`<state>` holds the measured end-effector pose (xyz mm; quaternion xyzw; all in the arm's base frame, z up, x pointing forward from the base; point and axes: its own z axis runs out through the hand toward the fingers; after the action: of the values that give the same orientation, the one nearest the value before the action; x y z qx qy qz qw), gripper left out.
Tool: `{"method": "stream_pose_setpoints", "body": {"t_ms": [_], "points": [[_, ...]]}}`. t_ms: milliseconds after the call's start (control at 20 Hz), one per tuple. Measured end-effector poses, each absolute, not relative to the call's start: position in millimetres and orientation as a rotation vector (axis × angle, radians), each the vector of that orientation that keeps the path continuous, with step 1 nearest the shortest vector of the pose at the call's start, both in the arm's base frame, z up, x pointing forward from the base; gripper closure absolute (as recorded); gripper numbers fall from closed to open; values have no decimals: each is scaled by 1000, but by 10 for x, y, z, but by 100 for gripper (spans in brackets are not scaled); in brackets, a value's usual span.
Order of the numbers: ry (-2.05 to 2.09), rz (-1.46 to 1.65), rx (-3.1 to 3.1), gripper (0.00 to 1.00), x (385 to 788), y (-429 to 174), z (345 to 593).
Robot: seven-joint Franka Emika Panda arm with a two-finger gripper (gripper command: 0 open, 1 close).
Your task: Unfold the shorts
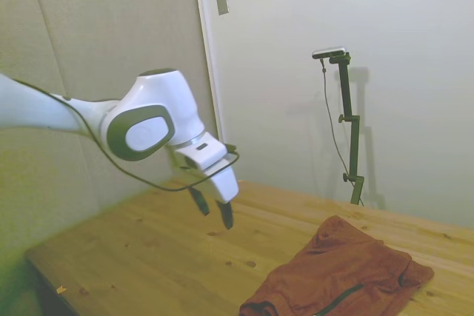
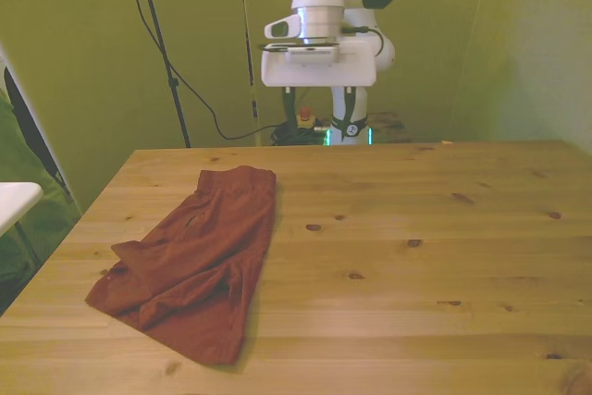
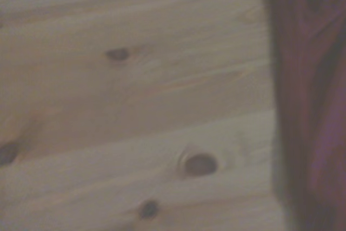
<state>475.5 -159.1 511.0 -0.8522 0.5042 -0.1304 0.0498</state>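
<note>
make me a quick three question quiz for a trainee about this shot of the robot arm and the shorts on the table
1. True or false: the gripper is holding the shorts.
2. Multiple choice: in the front view, the shorts lie on the wooden table
A. toward the front view's left
B. in the middle
C. toward the front view's right
3. Fill in the missing word: the shorts look crumpled and folded over, and the gripper hangs ____ the table without touching them.

Key
1. False. The gripper is open, empty and well apart from the shorts.
2. A.
3. above.
</note>
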Motion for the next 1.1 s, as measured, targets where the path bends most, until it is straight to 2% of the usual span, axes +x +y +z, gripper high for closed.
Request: {"method": "stream_pose_setpoints", "body": {"t_ms": [200,450,600,850,1100], "points": [[1673,-451,-2505,0,5094,-2332,5240],[1842,-488,-2367,0,5423,-3233,5204],[1926,-475,-2296,0,5568,-3685,5075],[2031,-450,-2216,0,5794,-4307,4661],[2064,-422,-2157,0,5922,-4660,4380]]}}
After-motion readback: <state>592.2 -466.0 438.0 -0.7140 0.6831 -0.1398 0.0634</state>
